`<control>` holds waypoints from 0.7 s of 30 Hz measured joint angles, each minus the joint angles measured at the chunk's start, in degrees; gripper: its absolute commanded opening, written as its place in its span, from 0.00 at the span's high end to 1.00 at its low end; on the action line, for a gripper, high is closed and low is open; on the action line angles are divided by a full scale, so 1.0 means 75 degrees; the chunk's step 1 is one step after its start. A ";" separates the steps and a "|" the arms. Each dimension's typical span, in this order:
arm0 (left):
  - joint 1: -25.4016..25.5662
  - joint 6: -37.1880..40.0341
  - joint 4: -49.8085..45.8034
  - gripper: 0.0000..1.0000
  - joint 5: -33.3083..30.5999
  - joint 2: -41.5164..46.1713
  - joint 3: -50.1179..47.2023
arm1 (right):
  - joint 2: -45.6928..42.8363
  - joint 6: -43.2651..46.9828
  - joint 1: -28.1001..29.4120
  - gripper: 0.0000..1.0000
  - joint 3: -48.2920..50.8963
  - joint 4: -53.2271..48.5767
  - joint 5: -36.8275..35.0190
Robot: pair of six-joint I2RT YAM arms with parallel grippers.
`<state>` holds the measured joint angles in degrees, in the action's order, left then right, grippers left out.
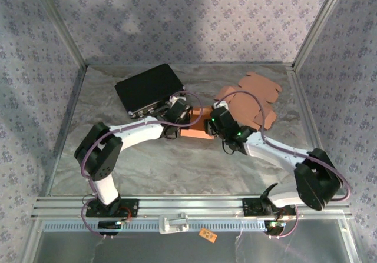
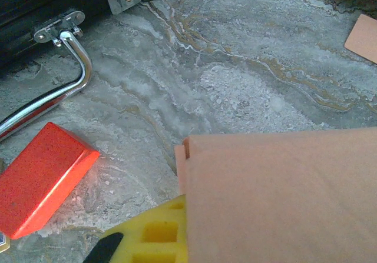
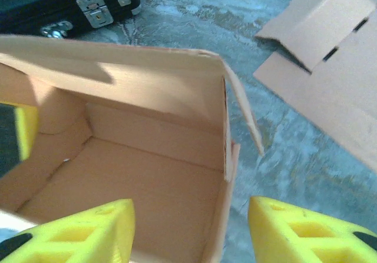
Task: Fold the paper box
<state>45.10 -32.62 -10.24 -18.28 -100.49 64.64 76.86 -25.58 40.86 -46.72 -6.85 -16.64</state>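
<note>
Part-folded paper box [image 1: 196, 130] standing open-topped near the middle of the bench [image 1: 177, 163].
Left gripper [image 1: 184, 120] closed, seemingly pinching the box's side wall; right gripper [image 3: 188, 227] with fingers apart, straddling a box corner. Black case [image 1: 148, 89] toward the far left corner, flat cardboard [image 1: 253, 98] far right.

The paper box [image 1: 197, 132], of plain tan-orange cardboard, stands partly folded near the middle of the marbled table [image 1: 177, 169], open side up, its walls raised around a bare, empty floor [image 3: 147, 180], with a narrow flap [image 3: 244, 113] splaying outward at one corner.
</note>
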 measured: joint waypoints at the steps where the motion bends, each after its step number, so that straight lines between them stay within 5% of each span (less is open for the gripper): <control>1: 0.0006 -0.0003 0.0000 1.00 -0.0023 -0.0003 0.0000 | -0.0122 -0.0184 0.0000 0.42 -0.0064 -0.0216 0.0160; 14: 0.0047 -0.0003 -0.0009 1.00 -0.0087 -0.0003 0.0000 | -0.2410 -0.2955 -0.0210 0.42 -0.0475 -0.2168 0.1594; 21: 0.0076 -0.0003 -0.0015 1.00 -0.0143 -0.0003 0.0000 | -0.1851 -0.4558 -0.2544 0.42 -0.2127 -0.3034 0.2696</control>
<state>45.67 -32.64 -10.35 -19.35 -100.51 64.64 62.98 -59.77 21.78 -62.67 -29.61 3.57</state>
